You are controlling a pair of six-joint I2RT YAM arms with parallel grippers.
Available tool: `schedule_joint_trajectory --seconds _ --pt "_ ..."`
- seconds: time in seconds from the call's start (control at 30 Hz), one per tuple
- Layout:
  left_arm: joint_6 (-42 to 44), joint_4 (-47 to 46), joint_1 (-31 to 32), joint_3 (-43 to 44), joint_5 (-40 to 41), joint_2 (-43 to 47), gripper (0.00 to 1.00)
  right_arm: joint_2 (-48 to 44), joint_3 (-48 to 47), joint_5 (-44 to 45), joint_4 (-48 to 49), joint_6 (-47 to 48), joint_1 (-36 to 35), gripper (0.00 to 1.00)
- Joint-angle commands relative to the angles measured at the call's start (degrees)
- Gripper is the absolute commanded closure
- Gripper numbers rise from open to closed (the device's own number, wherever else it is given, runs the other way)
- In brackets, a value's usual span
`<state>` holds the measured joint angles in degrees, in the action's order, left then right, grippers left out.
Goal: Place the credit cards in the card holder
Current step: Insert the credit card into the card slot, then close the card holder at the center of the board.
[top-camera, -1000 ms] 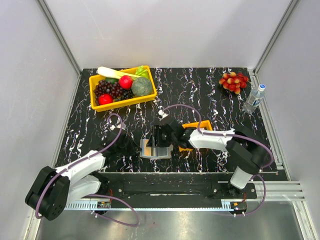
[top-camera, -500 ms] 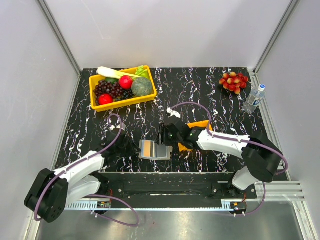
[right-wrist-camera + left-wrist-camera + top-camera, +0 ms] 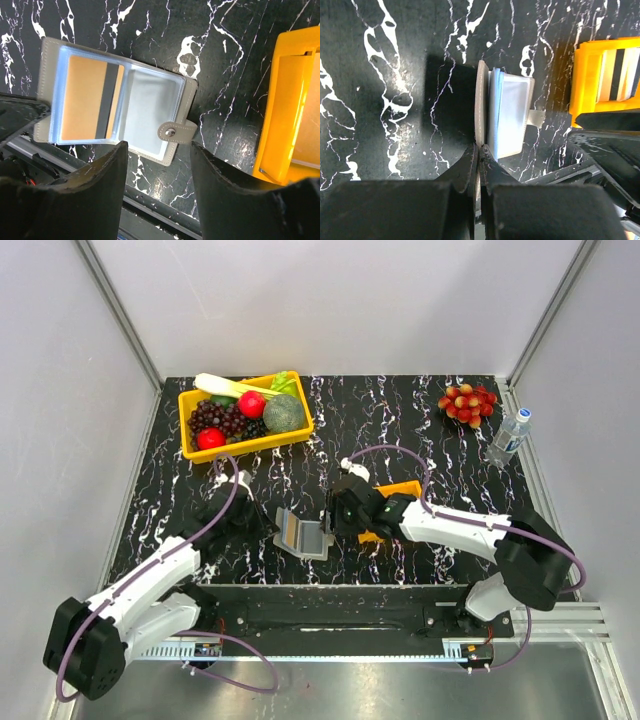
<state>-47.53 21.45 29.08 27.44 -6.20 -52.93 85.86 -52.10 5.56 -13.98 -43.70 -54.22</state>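
Note:
The card holder (image 3: 305,537) lies open near the table's front, taupe outside, blue-grey inside. A tan card with a dark stripe (image 3: 90,97) sits in its left pocket; the right pocket (image 3: 150,117) looks empty. My left gripper (image 3: 268,527) is shut on the holder's left cover edge (image 3: 481,105), which stands tilted up. My right gripper (image 3: 335,515) is open and empty, just right of the holder above its snap tab (image 3: 175,132). More credit cards (image 3: 620,72), tan and dark-striped, lie in the small orange tray (image 3: 585,80).
The orange tray (image 3: 400,490) sits right of the holder, partly under my right arm. A yellow bin of fruit and vegetables (image 3: 245,412) stands at the back left. Red grapes (image 3: 467,402) and a water bottle (image 3: 509,436) are at the back right.
My right gripper has drawn back to the right off the card holder, leaving the tan card in it. My left gripper has lifted the holder's left cover and shifted slightly back.

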Motion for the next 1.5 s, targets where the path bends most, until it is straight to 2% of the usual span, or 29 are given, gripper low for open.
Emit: schedule_joint_trajectory --seconds 0.0,0.23,0.37,0.43,0.67,0.77,1.03,1.17,1.37,1.47 --pt "2.79 2.02 0.19 4.90 -1.53 -0.24 1.00 -1.23 0.06 1.30 -1.58 -2.52 0.08 0.41" --pt "4.64 -0.36 0.36 6.22 -7.07 -3.50 1.00 1.23 0.77 1.03 -1.40 -4.46 0.08 0.39" --pt "5.08 -0.53 0.63 6.83 -7.43 -3.94 0.95 2.11 1.21 0.68 -1.84 -6.04 0.51 0.39" --pt "5.16 -0.71 0.80 7.01 -7.60 -4.20 0.88 2.20 1.38 0.59 -1.67 -6.22 0.60 0.39" --pt "5.34 -2.64 2.12 7.54 -9.53 -5.43 0.80 3.34 2.17 -2.22 -0.88 -7.27 1.13 0.39" --pt "5.43 -3.52 2.82 7.71 -9.89 -6.05 0.72 2.99 2.52 -2.22 -0.53 -7.45 1.13 0.39" --pt "5.60 -6.33 5.63 8.50 -12.00 -7.98 0.66 -0.69 4.19 0.93 -0.53 -8.15 1.57 0.38" --pt "5.34 -8.79 6.95 8.51 -13.57 -9.47 0.65 -4.38 5.33 3.74 -0.96 -8.85 1.57 0.37" --pt "4.99 -11.52 9.85 8.94 -14.90 -14.48 0.74 -9.92 7.53 8.32 -1.49 -10.00 1.57 0.38" --pt "4.64 -11.96 10.99 9.30 -14.28 -14.84 0.75 -9.84 7.27 7.19 -1.40 -9.56 1.57 0.39"
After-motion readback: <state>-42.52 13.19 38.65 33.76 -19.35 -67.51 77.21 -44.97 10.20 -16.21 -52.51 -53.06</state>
